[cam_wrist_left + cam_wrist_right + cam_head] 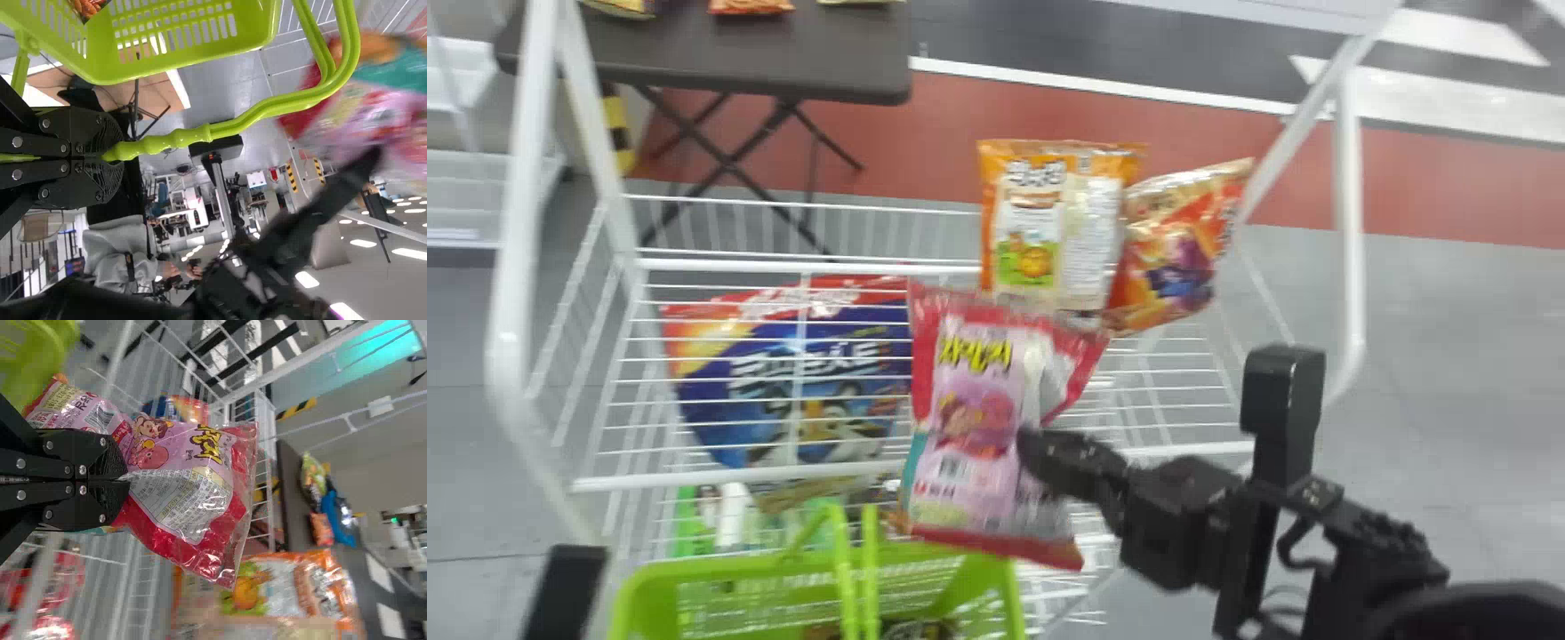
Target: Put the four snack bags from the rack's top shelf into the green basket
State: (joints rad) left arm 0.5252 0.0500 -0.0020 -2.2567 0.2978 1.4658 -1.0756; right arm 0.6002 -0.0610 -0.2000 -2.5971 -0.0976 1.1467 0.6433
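Right claw pinches 1 pink snack bag by its right side; bag spreads left from fingertips, near green basket. Left claw grips basket handle.

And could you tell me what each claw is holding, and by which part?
Left claw: green basket, by its handle. Right claw: pink snack bag, pinched around its middle.

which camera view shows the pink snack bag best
The head view: the pink snack bag shows nearly whole, top edge to bottom edge. The right wrist view shows it close up, partly covered by the right end effector gripping it; the left wrist view shows part of it, cut off at the edge.
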